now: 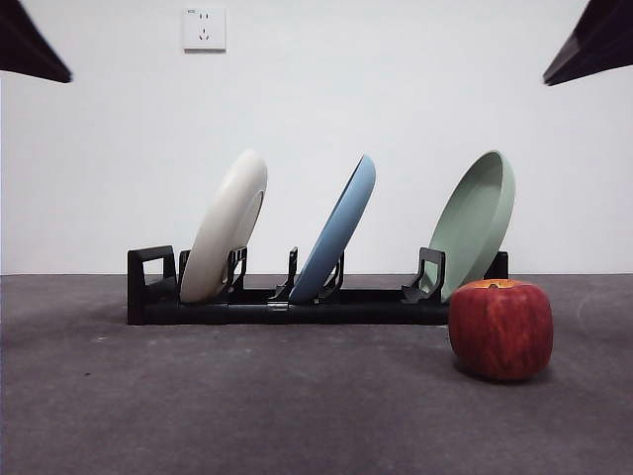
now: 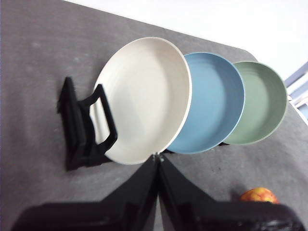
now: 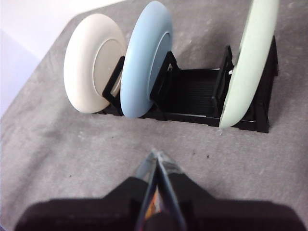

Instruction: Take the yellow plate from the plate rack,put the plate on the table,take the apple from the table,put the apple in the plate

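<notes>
Leaning in the end slot of the plate rack [image 1: 287, 302], nearest its loop handle: yellow plate [image 1: 226, 226], not yet lifted. Beside it in the rack, a light blue plate [image 1: 338, 236], then a pale green plate [image 1: 477, 223]. Resting on the surface [image 1: 247, 396] just in front of the rack's far end: apple [image 1: 500, 329], untouched. Hovering above the rack, both closed narrow and holding nothing: left pincer [image 2: 157, 161], right pincer [image 3: 155, 161]. Nothing done; all four steps left.

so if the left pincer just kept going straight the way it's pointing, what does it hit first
Most likely the yellow plate: the left pincer, jaws shut, points at that plate's lower rim in the plate rack. Depth is unclear, so it might meet the table just short of it.
</notes>
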Motion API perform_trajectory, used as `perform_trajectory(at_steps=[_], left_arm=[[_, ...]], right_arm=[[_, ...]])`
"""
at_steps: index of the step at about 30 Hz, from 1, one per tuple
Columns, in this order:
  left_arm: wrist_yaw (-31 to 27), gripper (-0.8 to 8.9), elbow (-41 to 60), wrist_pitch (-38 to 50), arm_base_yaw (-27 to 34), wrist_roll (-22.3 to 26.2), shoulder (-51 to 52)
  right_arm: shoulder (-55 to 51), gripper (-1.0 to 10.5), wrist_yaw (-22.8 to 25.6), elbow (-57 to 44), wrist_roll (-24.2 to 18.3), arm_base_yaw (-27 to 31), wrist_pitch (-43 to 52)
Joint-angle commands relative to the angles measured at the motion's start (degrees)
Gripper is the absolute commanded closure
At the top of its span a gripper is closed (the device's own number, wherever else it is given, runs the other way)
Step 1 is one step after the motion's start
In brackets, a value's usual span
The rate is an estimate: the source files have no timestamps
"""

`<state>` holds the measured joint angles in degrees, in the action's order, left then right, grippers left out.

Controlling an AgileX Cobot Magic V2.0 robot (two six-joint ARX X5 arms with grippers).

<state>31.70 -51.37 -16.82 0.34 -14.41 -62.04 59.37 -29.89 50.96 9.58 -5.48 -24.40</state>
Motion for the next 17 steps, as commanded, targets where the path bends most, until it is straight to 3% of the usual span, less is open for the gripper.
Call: perform_trajectory(at_steps=[1,4,8,11,17], left_arm=[[0.4,8.17,-4.1,-0.8,-1.6,0.9,-4.4],[0.3,7.93,-10.0,-2.3,-3.7,0.9,-9.1],[0.2,6.15,-19.4,-6.3,-7.2,1.2,-16.3],[-0.5,6.15,-27.4,-9.1,-10.4,1.6,-23.1],[-10.9,6.15,-38.4,-12.5,-17.0,2.6,-34.8]], right_arm=[[2.7,9.1,-0.2,2.6,-2.1,-0.7,-0.6],[4.8,7.7,-0.2,4.7,-2.1,-1.3,-1.3],[5.7,7.5,0.1,5.9,-2.2,-2.3,-1.4],[5.7,7.5,0.2,6.0,-2.1,-2.9,-1.5],[5.7,7.5,0.2,6.0,-2.1,-2.9,-1.6]])
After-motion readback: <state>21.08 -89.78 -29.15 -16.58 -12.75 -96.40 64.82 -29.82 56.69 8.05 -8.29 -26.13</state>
